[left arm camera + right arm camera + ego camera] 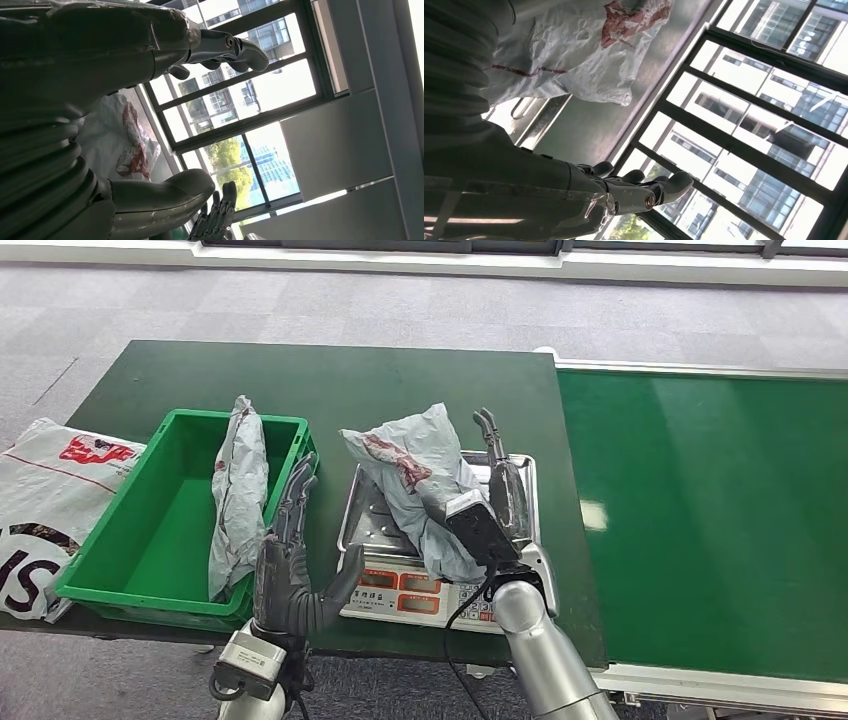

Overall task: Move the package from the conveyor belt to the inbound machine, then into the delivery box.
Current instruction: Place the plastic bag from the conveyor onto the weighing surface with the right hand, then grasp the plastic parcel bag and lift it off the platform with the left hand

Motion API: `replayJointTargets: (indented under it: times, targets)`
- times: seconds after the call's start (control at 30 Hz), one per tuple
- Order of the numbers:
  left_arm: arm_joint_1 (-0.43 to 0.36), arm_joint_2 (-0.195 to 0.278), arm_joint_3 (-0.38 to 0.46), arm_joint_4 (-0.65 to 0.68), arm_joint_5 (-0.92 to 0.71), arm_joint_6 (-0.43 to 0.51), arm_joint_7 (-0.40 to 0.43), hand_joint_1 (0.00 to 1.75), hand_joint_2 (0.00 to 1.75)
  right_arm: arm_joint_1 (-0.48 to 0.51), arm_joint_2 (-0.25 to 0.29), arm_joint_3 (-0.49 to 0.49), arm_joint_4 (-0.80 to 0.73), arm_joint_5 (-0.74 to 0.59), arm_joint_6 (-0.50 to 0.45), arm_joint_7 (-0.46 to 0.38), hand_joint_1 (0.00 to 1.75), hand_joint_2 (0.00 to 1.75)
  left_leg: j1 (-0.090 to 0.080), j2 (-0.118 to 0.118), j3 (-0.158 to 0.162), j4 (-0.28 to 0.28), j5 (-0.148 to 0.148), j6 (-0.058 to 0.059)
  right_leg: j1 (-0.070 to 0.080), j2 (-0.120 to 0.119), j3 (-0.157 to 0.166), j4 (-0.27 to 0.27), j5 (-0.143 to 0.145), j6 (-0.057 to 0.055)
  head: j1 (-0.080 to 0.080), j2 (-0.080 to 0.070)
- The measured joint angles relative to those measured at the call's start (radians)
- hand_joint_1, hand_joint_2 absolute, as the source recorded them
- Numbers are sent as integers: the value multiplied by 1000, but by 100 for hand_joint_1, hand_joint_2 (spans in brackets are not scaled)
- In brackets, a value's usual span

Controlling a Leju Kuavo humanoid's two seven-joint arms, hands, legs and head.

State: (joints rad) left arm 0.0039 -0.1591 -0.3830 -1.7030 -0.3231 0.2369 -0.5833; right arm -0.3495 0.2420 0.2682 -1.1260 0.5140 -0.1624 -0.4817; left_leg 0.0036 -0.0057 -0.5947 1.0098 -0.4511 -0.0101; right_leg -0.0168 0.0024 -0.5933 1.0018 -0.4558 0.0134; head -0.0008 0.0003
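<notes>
We're looking down at a dark green table [330, 380] on a grey carpeted floor, with the green belt [710, 510] running along its right side. On the table sits a scale [400, 590] with a steel tray and red readouts, and the grey package [420, 480] is lying across that tray. The right hand [495, 495] is alongside the package's right edge, fingers stretched out straight; from here we honestly can't tell if it's holding the bag or just resting against it. The left hand [295, 560] hovers between the scale and the green box [140, 540], fingers spread, nothing in it. Another grey bag [238, 490] leans inside the box, and a white printed bag [50, 490] lies beside the box.
</notes>
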Motion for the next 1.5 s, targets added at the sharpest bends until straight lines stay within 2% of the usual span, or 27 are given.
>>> replayJointTargets:
  times: [0.1,0.17,0.2,0.33,0.4,0.47,0.63,0.77,0.93,1.13,1.3,1.5]
  targets:
    - [0,0,0,0,0,-3,2,0,175,11,-5,-3,-27,2,-7,-5,0,175,0,0,0,0,0,0,0,0,0,0,0,0,0,0]
    - [0,0,0,1,-4,-4,6,0,175,20,-6,-8,-46,24,-53,-11,0,175,0,0,0,0,0,0,0,0,0,0,0,0,0,0]
    - [0,0,0,2,-11,-4,13,0,175,27,-6,-11,-60,43,-104,-17,0,175,0,0,0,0,0,0,0,0,0,0,0,0,0,0]
    - [-21,-1,0,34,-89,0,88,0,175,77,-4,-19,-186,124,-401,-43,0,175,0,-1,0,0,0,0,0,-1,0,0,0,0,0,0]
    - [-57,-5,0,84,-143,10,123,0,175,109,-3,-17,-268,146,-486,-52,0,175,0,-1,0,0,0,0,0,-1,0,0,0,0,0,0]
    - [-98,-11,1,144,-181,20,137,0,175,139,-1,-14,-344,161,-523,-56,0,175,0,-1,0,0,0,0,0,-1,0,0,0,0,0,0]
    - [-154,-27,2,236,-199,26,140,0,175,181,1,-12,-447,168,-533,-62,0,175,0,0,0,0,0,0,0,0,0,0,0,0,0,0]
    - [-184,-32,2,282,-224,27,158,0,175,197,6,-12,-483,152,-533,-99,0,175,0,-1,1,0,0,0,0,0,1,0,0,0,0,0]
    - [-317,-48,18,471,-245,23,198,0,175,203,13,-1,-517,120,-533,-113,0,175,0,-1,1,0,1,0,0,-1,1,0,1,0,0,0]
    - [-470,-83,58,709,-247,22,203,0,175,200,13,12,-517,80,-533,-117,0,175,0,-1,1,0,2,0,0,-1,2,0,2,0,0,0]
    - [-557,-118,85,853,-220,-2,202,0,175,197,15,12,-498,58,-533,-137,0,175,0,-1,0,0,2,0,0,-1,2,0,2,0,0,0]
    - [-645,-167,128,997,-101,-85,163,0,175,189,18,12,-461,50,-533,-151,0,175,0,-2,0,0,2,0,0,-1,2,0,2,0,0,0]
